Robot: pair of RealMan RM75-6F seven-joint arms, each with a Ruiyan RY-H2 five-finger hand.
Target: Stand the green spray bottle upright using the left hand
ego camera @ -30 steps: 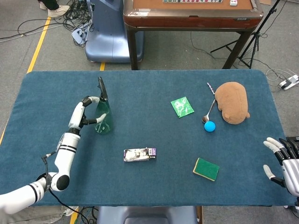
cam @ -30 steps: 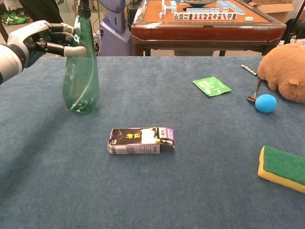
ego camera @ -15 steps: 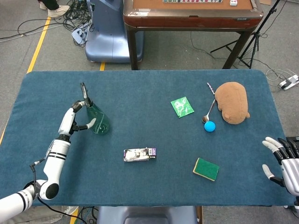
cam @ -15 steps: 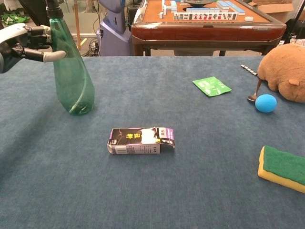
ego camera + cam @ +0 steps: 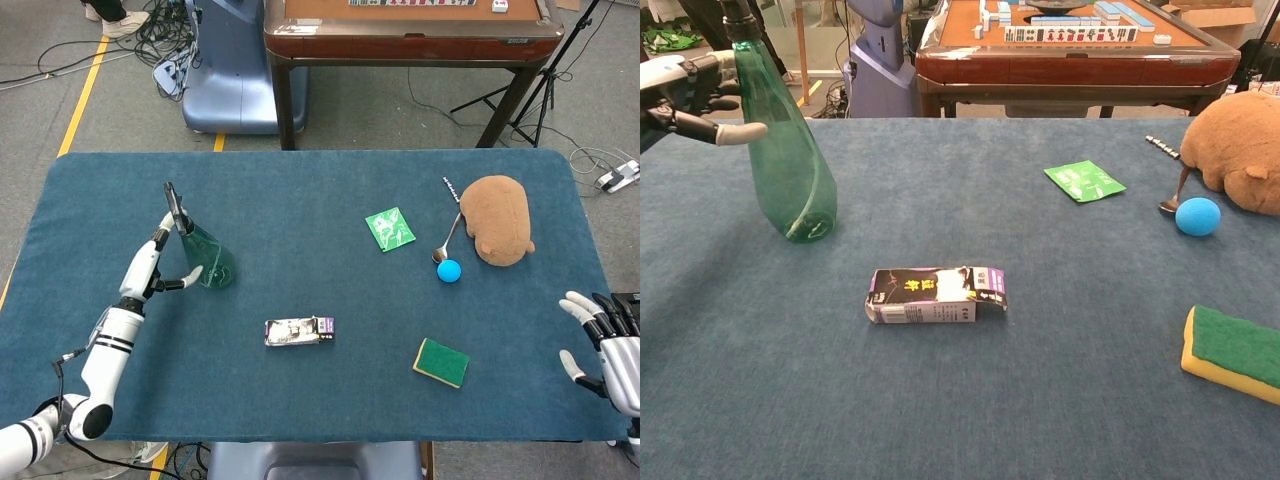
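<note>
The green spray bottle [image 5: 208, 262] [image 5: 790, 170] rests its base on the blue table at the left and stands upright, its black nozzle at the top. That hand has opened and is letting go of the bottle's upper part, thumb across the front and the other fingers behind the neck. My right hand [image 5: 605, 345] hovers at the table's near right corner with fingers spread and nothing in it; the chest view does not show it.
A small carton [image 5: 299, 330] [image 5: 935, 295] lies on its side mid-table. To the right are a green sponge [image 5: 441, 362], a blue ball [image 5: 449, 270], a spoon, a green packet [image 5: 390, 229] and a brown plush [image 5: 497, 220]. The table's left edge is close to my left arm.
The bottle leaned right a second ago. My left hand has drawn back to the left, and the bottle has come upright with it.
</note>
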